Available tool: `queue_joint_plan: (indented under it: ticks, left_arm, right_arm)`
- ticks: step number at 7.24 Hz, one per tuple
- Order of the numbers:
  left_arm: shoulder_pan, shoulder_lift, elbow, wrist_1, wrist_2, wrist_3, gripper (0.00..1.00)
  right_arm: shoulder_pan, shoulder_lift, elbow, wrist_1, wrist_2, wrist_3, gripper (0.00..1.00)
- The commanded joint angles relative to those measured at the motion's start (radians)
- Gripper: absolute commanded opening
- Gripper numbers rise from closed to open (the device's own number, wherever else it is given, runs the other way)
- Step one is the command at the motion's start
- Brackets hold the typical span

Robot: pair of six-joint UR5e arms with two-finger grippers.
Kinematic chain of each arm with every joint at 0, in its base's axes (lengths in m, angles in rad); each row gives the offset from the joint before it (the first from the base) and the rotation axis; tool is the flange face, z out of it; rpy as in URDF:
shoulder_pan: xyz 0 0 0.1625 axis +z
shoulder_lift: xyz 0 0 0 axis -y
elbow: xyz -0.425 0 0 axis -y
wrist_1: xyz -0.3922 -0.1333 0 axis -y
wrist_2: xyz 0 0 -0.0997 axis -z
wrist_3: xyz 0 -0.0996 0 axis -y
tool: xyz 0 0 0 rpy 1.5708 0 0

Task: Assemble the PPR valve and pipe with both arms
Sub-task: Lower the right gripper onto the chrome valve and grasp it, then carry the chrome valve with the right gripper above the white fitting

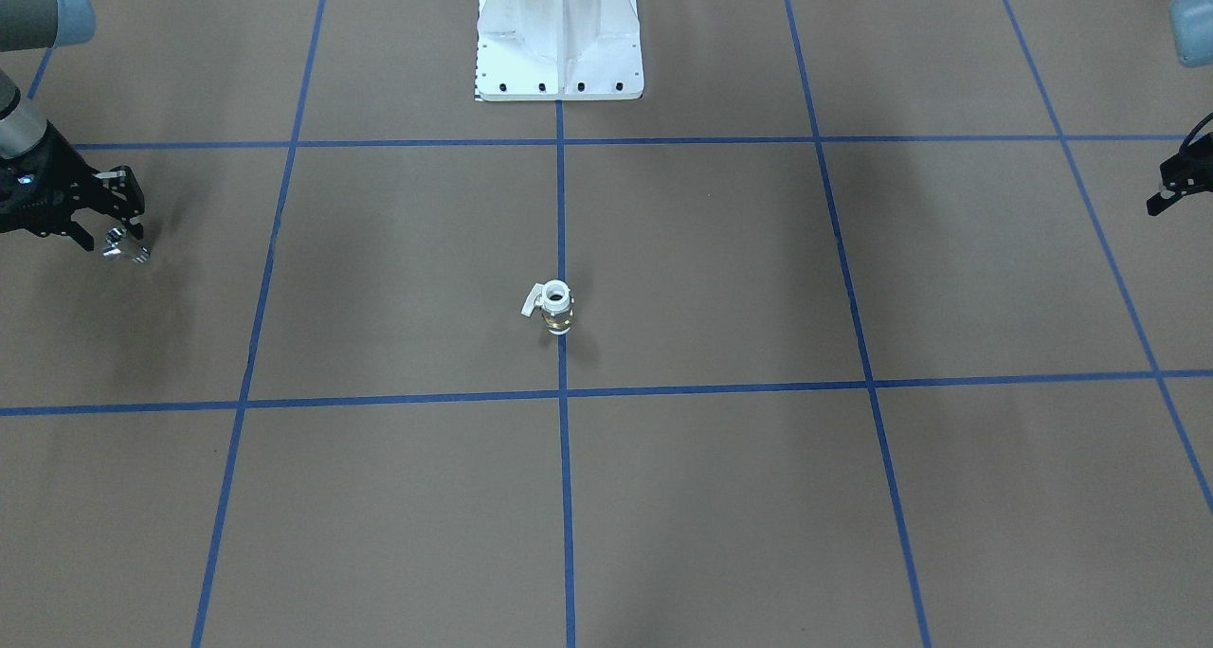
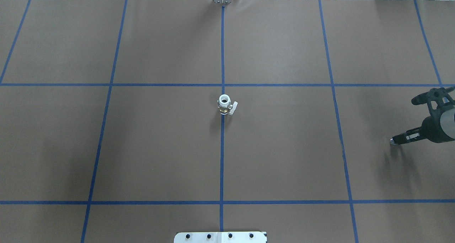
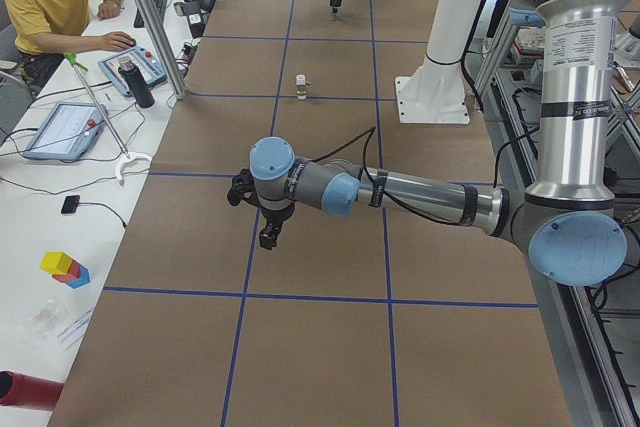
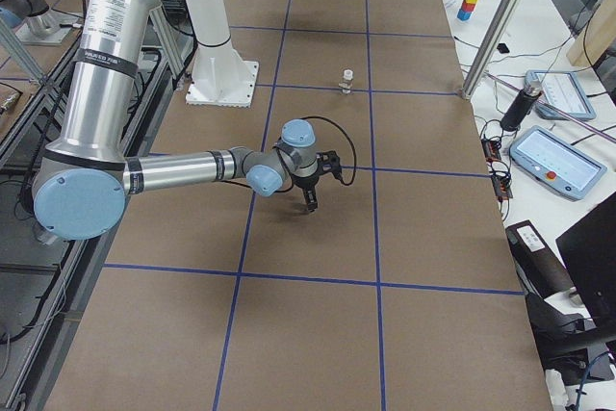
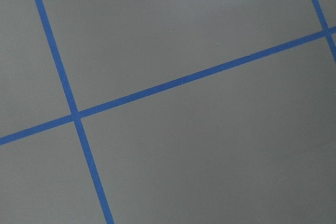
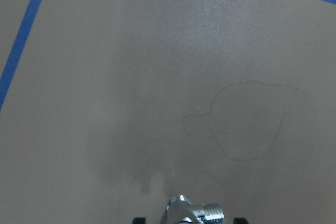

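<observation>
The PPR valve stands upright at the table's middle on a blue tape line, its white lever to one side; it also shows in the overhead view. My right gripper is closing on the silver pipe, low over the table far to the valve's side. The overhead view shows the right gripper too, and the pipe shows at the bottom edge of the right wrist view. My left gripper is half cut off at the frame edge, but its jaws stand wide open. It holds nothing that I can see.
The white bolted pedestal stands behind the valve. Blue tape lines grid the brown table. Tablets, a bottle and an operator are along the far side, beyond the table edge.
</observation>
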State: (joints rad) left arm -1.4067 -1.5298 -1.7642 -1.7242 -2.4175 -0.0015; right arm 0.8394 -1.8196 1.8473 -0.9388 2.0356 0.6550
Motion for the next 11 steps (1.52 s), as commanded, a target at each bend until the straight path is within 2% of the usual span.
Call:
queue_joint_plan:
  ticks: [1, 2, 4, 5, 6, 9, 11]
  left_arm:
    - [-0.002, -0.003, 0.002, 0.0, 0.0, 0.0, 1.0]
    - [-0.002, -0.003, 0.002, 0.0, 0.0, 0.0, 1.0]
    - [-0.002, -0.003, 0.002, 0.0, 0.0, 0.0, 1.0]
    - [-0.002, -0.001, 0.002, 0.002, 0.0, 0.0, 1.0]
    - [-0.002, 0.0, 0.003, 0.002, 0.0, 0.0, 1.0]
    - [-0.014, 0.005, 0.043, 0.003, 0.002, 0.0, 1.0]
    - [-0.134, 0.0, 0.115, 0.015, 0.033, 0.009, 1.0]
  right_arm:
    - [-0.008, 0.0, 0.0, 0.0, 0.0, 0.0, 0.59]
    - [-0.008, 0.0, 0.0, 0.0, 0.0, 0.0, 0.49]
    - [-0.008, 0.002, 0.001, 0.002, 0.0, -0.002, 0.14]
    - [-0.006, 0.002, 0.009, 0.002, 0.0, -0.003, 0.0]
    - [-0.006, 0.005, 0.022, 0.0, 0.006, -0.003, 0.0]
    - [0.01, 0.144, 0.026, -0.035, 0.011, 0.021, 0.0]
    - [0.023, 0.334, 0.062, -0.27, 0.014, 0.089, 0.0]
